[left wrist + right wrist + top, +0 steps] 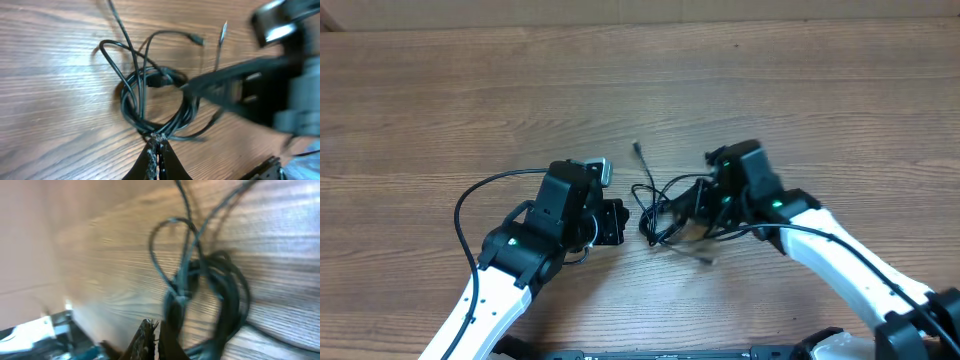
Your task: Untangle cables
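Note:
The cables [665, 215] are thin black cords tangled in a loose coil at mid-table, with one plug end [637, 148] sticking out toward the far side. In the left wrist view the coil [150, 95] lies just ahead of my left gripper [158, 138], which is shut with its tips empty and well above the table. My left gripper [620, 222] sits at the coil's left side. My right gripper [698, 212] is at the coil's right side. In the blurred right wrist view my right gripper [159, 330] is shut, with a cable strand [181, 287] running up from its tips.
The table [470, 100] is bare wood. The thicker black wire of the left arm [470, 200] loops out to the left. A dark edge [670, 354] runs along the table's front.

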